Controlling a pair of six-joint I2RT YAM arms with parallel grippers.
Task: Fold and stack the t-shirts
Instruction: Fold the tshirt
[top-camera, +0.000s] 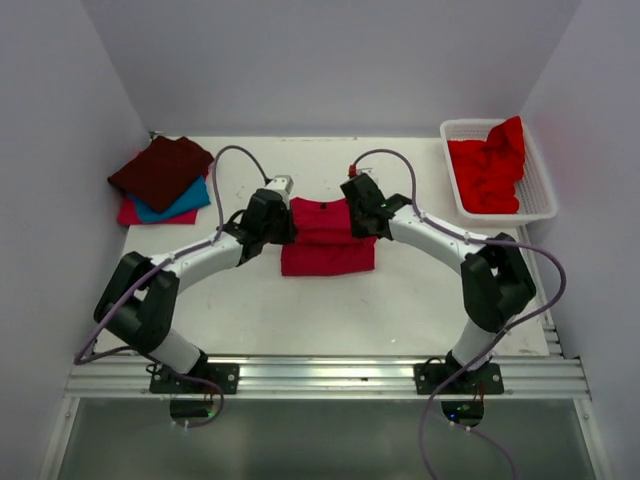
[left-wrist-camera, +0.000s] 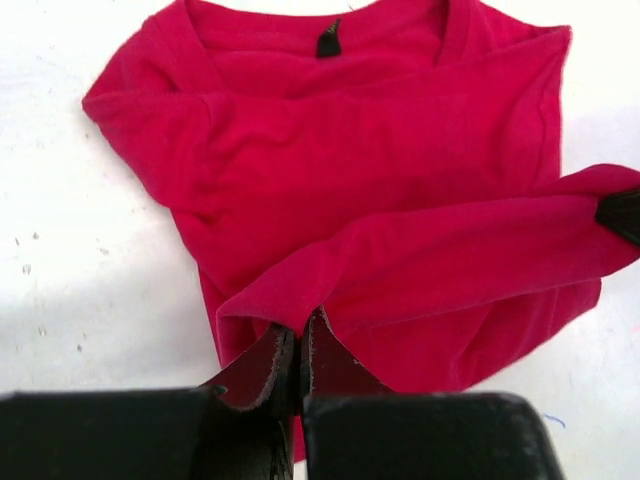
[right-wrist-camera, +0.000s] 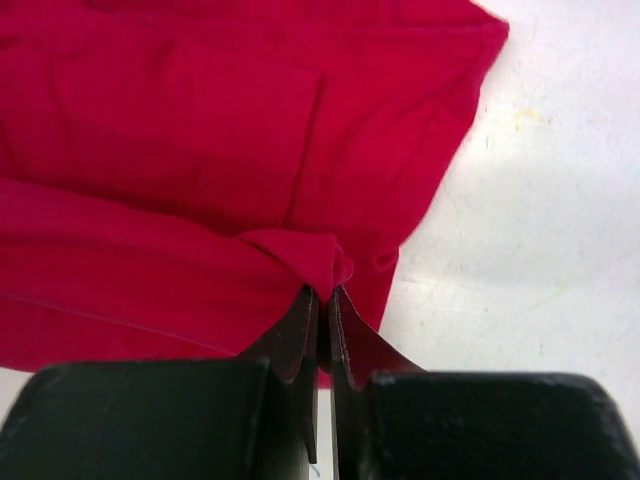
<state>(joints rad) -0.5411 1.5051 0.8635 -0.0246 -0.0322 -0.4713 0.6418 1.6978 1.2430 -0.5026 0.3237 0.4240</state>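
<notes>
My left claw (left-wrist-camera: 300, 325): I am pinching its fingers together on a raised fold at the left edge of the crimson-pink t-shirt (left-wrist-camera: 380, 180).
My right claw (right-wrist-camera: 322, 300): I am clamping it shut on a bunched fold at the same shirt's right edge.
Cloth between my claws: a band of it is stretching from one claw to the other, lying over the shirt's near half.
Shirt's place: it is lying in the middle of the desk (top-camera: 400, 300), collar toward the far edge and black neck label (left-wrist-camera: 328, 40) showing.
Cables (top-camera: 232, 160): they are arching over my arms, just beyond the shirt's far corners.
Far left corner: a dark maroon t-shirt (top-camera: 160, 170) is sitting on a teal blue t-shirt (top-camera: 185, 203), which is lying over a pink-red t-shirt (top-camera: 135, 213), well apart from my claws.
Far right corner: a white lattice basket (top-camera: 535, 190) is holding a crumpled bright red t-shirt (top-camera: 490, 170).
</notes>
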